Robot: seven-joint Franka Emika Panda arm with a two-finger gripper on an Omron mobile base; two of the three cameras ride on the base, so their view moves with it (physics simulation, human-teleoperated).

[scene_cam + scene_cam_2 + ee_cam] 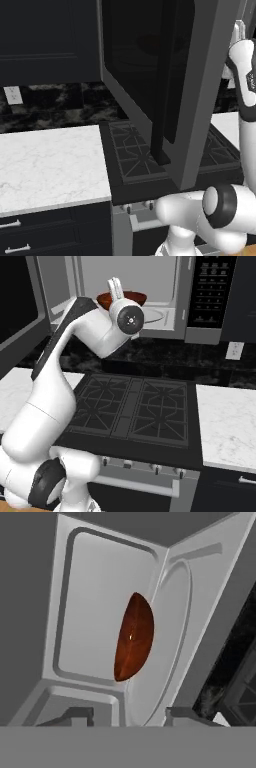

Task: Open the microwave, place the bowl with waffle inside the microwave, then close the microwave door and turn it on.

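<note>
Sitting inside the open microwave [145, 301], on the round pale turntable [160, 662]: the glossy reddish-brown bowl [131, 297], just beyond the arm's wrist in the right base view. Appearing in the hand view as a rolled picture, with the bowl [133, 638] seen almost edge-on against the turntable and the light grey back wall behind it. Waffle not making itself out from either angle, possibly hidden by the bowl's rim.

Showing at the bottom of the hand view: two dark fingertips [75, 714], standing apart with a wide gap between them, nothing lying in that gap, and the bowl resting apart from them, further in. Gripper [127, 717] thus parted and gripping nothing, as far as this view tells.

Swinging wide open toward the left: the microwave door [170, 75], its dark glass and grey frame hanging over the stove [135, 411] in the left base view, with the dark vertical handle [159, 100] running down its face. Lying to either side of the stove: white marble counter [50, 165].
</note>
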